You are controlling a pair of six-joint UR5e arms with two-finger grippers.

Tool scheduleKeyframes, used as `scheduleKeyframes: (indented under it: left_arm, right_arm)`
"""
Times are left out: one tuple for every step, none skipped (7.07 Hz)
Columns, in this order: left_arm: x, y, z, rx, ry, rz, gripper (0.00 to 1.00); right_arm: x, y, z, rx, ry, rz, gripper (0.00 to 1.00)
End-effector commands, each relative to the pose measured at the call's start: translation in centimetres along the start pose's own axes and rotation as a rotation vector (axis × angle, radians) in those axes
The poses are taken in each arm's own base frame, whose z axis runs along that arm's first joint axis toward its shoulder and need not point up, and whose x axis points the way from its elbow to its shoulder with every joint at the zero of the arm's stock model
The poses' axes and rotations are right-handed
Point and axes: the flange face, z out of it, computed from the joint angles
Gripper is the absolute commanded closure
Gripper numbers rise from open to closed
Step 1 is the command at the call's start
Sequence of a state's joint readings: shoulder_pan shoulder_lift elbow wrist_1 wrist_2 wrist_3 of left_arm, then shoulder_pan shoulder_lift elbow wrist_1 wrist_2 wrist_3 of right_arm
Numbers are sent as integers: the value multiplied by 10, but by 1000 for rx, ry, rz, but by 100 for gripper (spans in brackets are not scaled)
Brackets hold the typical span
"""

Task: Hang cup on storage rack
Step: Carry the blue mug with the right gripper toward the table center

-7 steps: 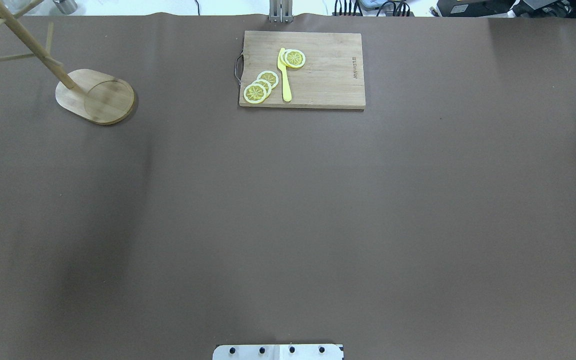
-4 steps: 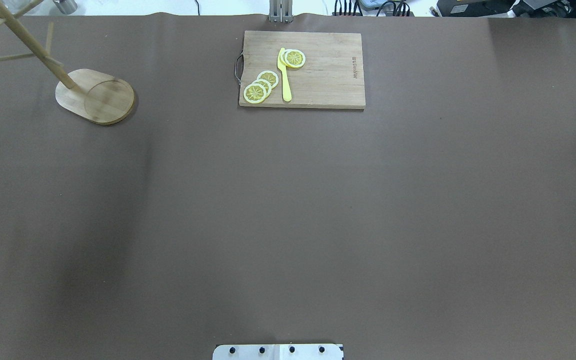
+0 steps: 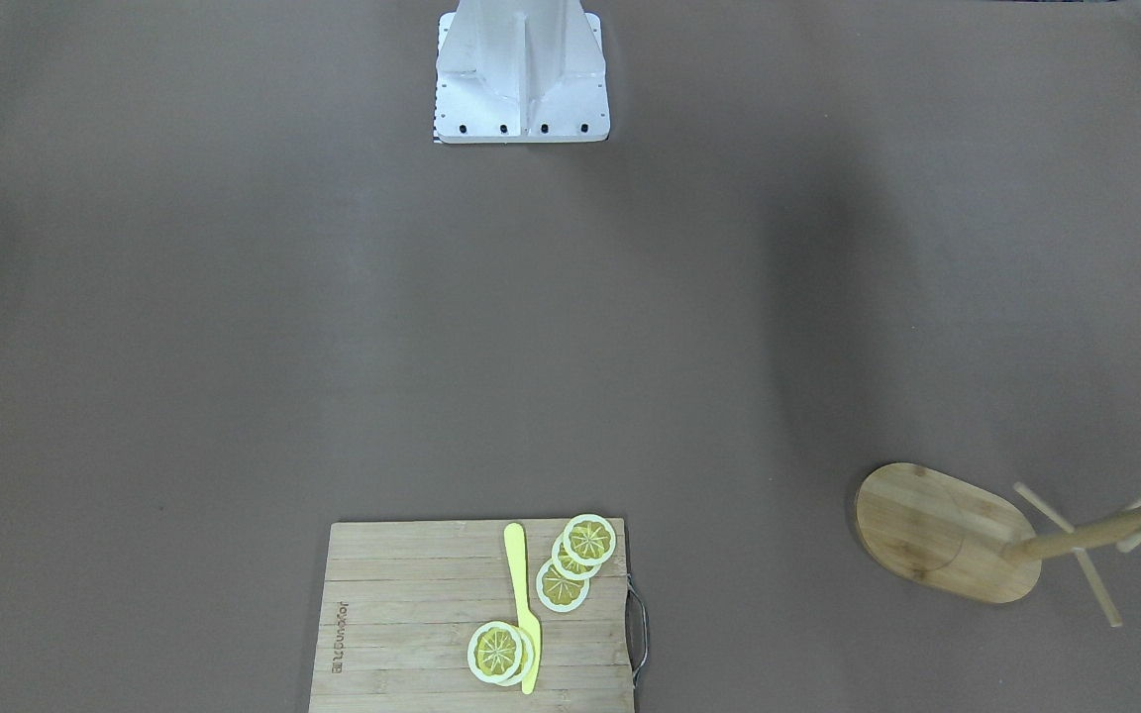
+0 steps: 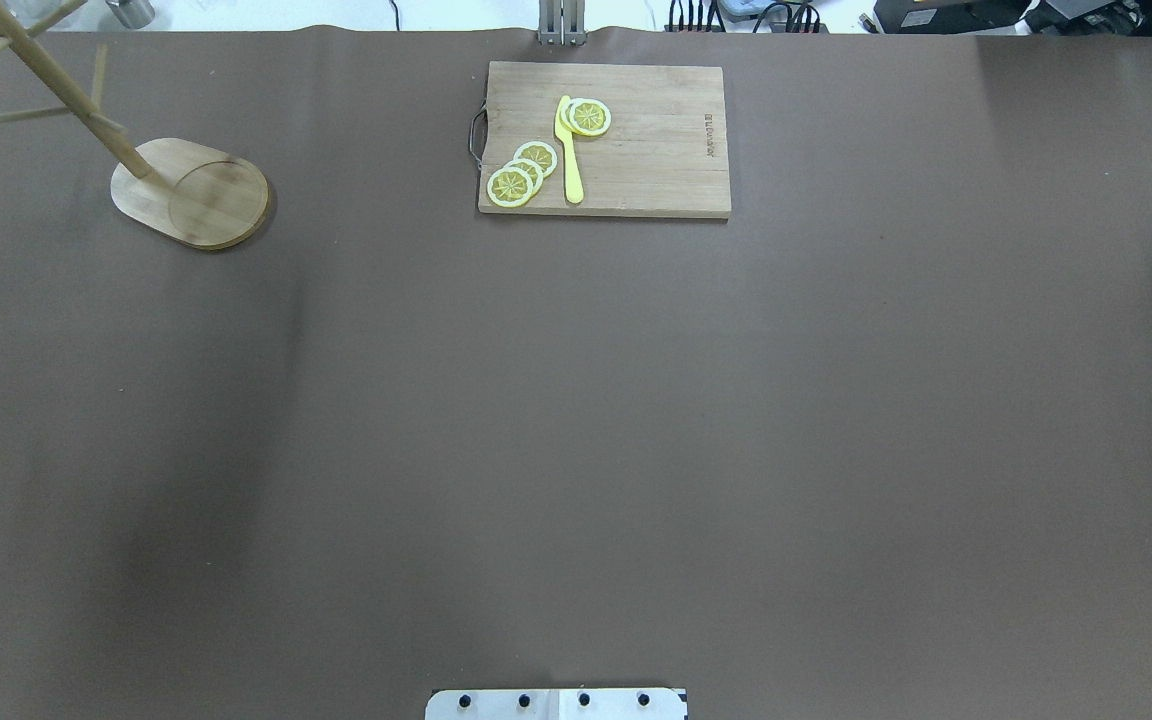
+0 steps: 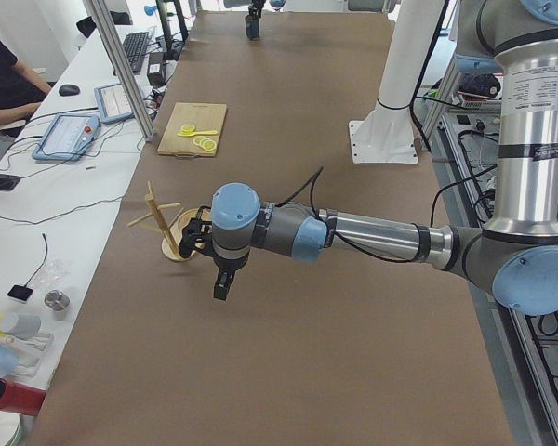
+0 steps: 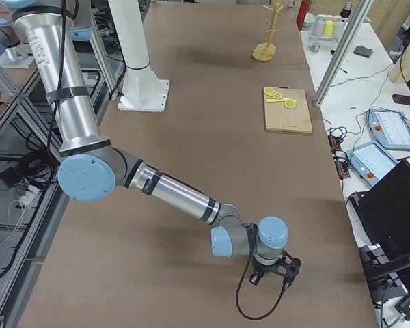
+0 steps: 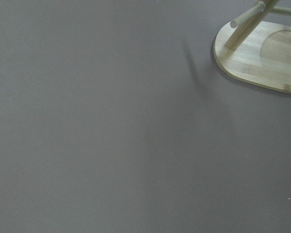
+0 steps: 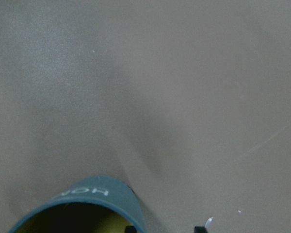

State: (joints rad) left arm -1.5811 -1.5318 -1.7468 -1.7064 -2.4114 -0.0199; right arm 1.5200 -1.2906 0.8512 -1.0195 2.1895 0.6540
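Note:
The cup (image 8: 94,194), dark teal with a yellow-olive inside and white lettering, shows only at the bottom edge of the right wrist view, its rim between my right gripper's fingers. The gripper's dark tips stand apart with the rim between them; it is half open and closing. It hangs low over the table's right end (image 6: 277,270). The storage rack (image 4: 191,190), a bamboo mug tree on an oval base, stands at the far left with bare pegs. My left gripper (image 5: 221,283) hangs beside the rack (image 5: 163,223); I cannot tell whether it is open or shut.
A wooden cutting board (image 4: 604,140) at the far middle carries lemon slices (image 4: 521,172) and a yellow knife (image 4: 568,150). The robot's white base (image 3: 521,79) stands at the near edge. A person (image 5: 5,79) sits at a desk beyond the table.

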Motion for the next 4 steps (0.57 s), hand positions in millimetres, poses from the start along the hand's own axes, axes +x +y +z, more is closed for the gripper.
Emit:
scheduleKeyframes:
  left_arm:
    - [-1, -1, 0, 0, 0, -1, 1]
    - [-3, -1, 3, -7, 0, -6, 1]
    - [-5, 1, 5, -11, 0, -10, 1]
    - [-7, 4, 6, -14, 1, -16, 1]
  right_arm:
    - [-23, -4, -7, 15, -6, 34, 100]
    - [-40, -14, -24, 43, -24, 28, 100]
    - [-58, -41, -67, 102, -62, 16, 100]
    - [-77, -54, -108, 162, -102, -5, 100]
